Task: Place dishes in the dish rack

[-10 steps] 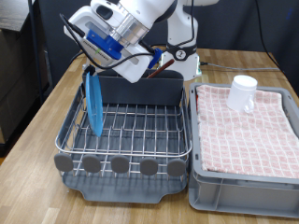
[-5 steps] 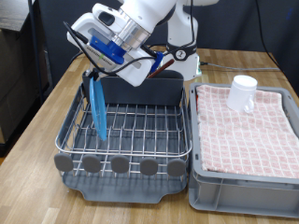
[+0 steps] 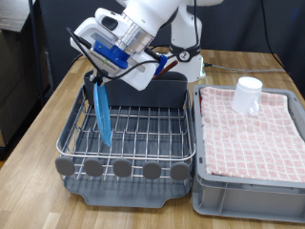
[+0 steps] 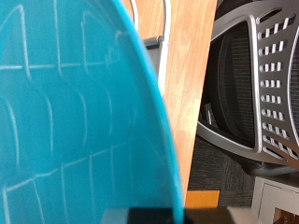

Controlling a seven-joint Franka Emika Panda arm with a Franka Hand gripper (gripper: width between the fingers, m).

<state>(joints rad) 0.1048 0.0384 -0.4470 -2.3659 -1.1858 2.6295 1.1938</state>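
The light-blue plate stands on edge, leaning slightly, at the dish rack's exterior-view left end, its long axis near vertical. The gripper, tilted down from above, clamps its top rim. The white cup sits on the checked cloth.

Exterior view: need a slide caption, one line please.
Gripper holds the blue plate on edge in the dish rack; white cup waits on checked cloth.

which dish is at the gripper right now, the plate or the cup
The light-blue plate: it stands on edge in the dish rack directly under the gripper. The white cup sits apart on the checked cloth.
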